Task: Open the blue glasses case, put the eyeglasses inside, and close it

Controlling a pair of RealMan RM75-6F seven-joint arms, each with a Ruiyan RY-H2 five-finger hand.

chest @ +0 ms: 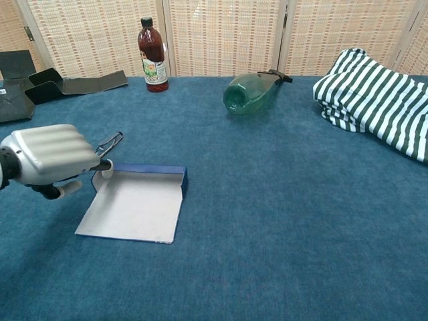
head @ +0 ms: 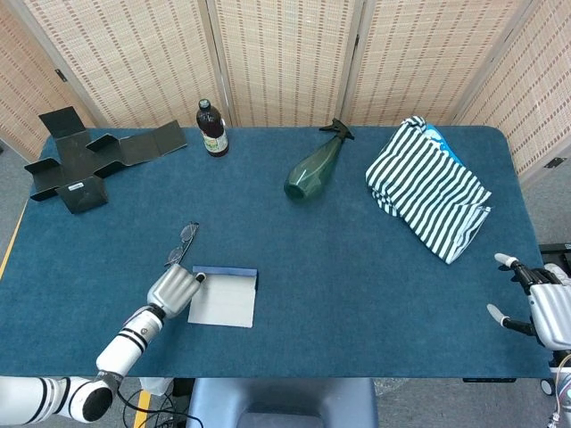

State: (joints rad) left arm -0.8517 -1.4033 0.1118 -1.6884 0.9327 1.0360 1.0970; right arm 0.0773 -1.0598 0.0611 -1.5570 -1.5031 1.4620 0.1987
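The blue glasses case lies open and flat on the blue table, pale lining up and its blue wall on the far side. My left hand is at the case's left far corner, fingers curled, one fingertip touching that corner and the thumb apart from it. The eyeglasses lie folded on the cloth just beyond this hand. My right hand hovers off the table's right front corner, fingers spread and empty; the chest view does not show it.
Along the back stand a dark bottle and a flattened black box. A green spray bottle lies on its side. A striped cloth is heaped at the right.
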